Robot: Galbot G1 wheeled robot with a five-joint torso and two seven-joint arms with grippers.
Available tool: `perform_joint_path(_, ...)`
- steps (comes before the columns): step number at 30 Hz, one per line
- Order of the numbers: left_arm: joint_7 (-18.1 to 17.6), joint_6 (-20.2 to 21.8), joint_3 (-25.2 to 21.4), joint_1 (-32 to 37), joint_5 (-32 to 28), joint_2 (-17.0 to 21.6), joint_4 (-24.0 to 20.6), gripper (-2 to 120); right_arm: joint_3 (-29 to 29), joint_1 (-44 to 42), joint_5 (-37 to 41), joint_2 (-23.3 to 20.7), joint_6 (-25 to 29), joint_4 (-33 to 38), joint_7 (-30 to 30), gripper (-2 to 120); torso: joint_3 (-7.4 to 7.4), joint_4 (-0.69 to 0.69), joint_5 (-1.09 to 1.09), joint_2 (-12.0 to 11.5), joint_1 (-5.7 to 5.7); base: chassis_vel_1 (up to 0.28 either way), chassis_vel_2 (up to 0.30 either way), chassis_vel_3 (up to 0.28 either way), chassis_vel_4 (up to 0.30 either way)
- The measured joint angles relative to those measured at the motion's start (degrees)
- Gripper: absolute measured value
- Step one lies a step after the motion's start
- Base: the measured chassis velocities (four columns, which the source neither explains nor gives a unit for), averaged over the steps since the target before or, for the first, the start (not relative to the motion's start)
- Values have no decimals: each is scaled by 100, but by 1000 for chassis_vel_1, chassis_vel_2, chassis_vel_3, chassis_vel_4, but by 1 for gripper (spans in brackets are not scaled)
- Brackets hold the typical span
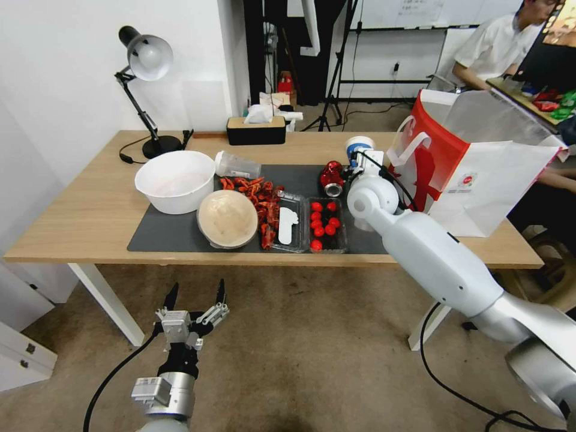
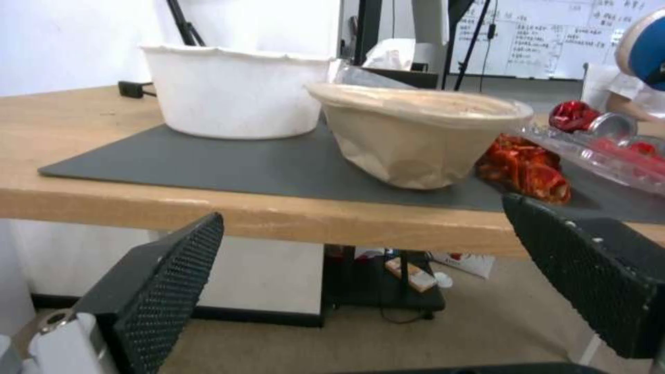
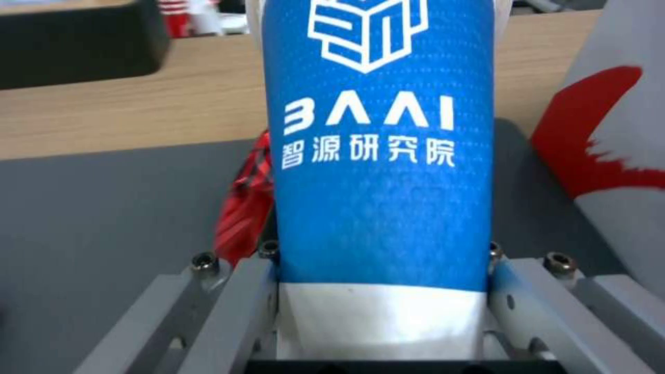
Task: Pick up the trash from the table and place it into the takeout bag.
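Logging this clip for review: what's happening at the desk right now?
The right gripper is shut on the blue-and-white paper cup, over the dark mat beside the takeout bag. The red can, clear plastic cup and beige dish lie on the table. The left gripper hangs open below the table's front edge.

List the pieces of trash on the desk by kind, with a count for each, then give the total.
Paper cup, held in the right gripper: 1
Drink can: 1
Clear plastic cup: 1
Beige dish: 1
Total: 4
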Motion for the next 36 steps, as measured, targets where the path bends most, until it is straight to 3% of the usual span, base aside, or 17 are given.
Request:
perform_joint_path(2,-1,-1,-13,20,13,-25,-58,100,178,-395,17,-248,-51,660,-97,25,0,0,0,0,0,0,0,0,0)
perform_joint_path(16,-3,-34,41,46,121,-112,-2,100,983,-1635,91,-1334,-228,2375,-444,25,0,0,2,0,-1,0,0,0,0)
perform_joint_path(20,-2,-39,59,50,152,-130,3,100,1530,-2173,65,-1627,-313,2964,-964,25,0,-1,0,0,-1,0,0,0,0)
perform_joint_path(23,-1,-40,87,65,214,-164,5,100,2308,-2692,-273,-1907,-230,3453,-1659,25,0,-1,1,0,0,0,0,0,0)
perform_joint_path(25,-1,-40,90,66,219,-167,6,100,2373,-2718,-291,-1926,-204,3481,-1700,25,0,-1,0,0,0,0,0,0,0)
perform_joint_path(30,-1,-55,152,112,309,-216,9,100,3313,-2748,-355,-2302,196,3680,-1846,25,0,-1,2,0,-1,0,0,0,0)
perform_joint_path(32,-1,-62,163,118,325,-222,9,100,3408,-2693,-353,-2372,221,3645,-1835,25,0,0,2,0,0,0,0,0,0)
perform_joint_path(36,-1,-74,233,131,366,-249,11,100,3661,-2303,-230,-2663,443,3204,-1795,25,0,0,2,0,0,0,0,0,0)
